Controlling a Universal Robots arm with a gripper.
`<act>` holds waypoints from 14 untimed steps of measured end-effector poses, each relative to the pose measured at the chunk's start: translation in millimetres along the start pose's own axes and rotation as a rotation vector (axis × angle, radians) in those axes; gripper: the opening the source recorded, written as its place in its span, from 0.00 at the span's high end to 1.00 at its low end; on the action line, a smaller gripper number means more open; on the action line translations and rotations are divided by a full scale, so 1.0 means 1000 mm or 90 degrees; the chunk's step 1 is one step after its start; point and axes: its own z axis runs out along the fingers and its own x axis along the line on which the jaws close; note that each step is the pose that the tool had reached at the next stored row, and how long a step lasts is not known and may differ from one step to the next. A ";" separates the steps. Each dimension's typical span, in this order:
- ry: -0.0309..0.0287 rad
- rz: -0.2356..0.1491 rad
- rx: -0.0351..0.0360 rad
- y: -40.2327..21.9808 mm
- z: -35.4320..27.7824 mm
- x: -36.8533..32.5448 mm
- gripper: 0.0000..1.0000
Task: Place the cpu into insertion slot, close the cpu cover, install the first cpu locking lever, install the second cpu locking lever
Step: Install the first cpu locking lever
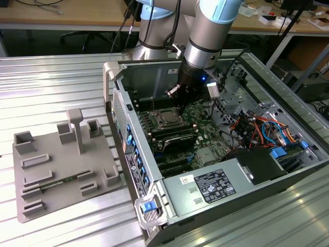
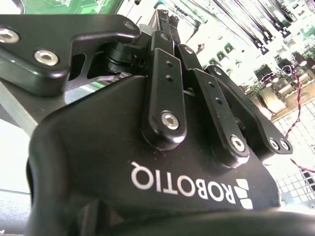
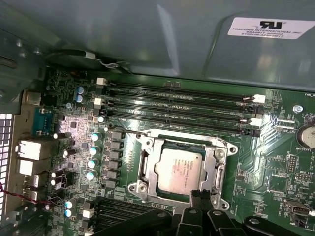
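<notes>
The cpu, a small square chip with a silver-grey top, lies flat in the insertion slot on the green motherboard. The cpu cover, a silvery frame, lies down around the chip. In the exterior view the cpu sits inside the open computer case, with my gripper just above its far right side. My gripper is shut with nothing in it, its tip at the socket's edge. In the second wrist view the gripper shows from behind, its black links converging.
Long black memory slots run beside the socket. The case wall stands behind, a power supply sits in front, and orange and blue cables lie at the exterior view's right. A grey parts fixture rests on the table outside the case.
</notes>
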 end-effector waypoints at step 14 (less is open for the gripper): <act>-0.0014 0.000 0.0002 0.0005 0.0000 0.0039 0.89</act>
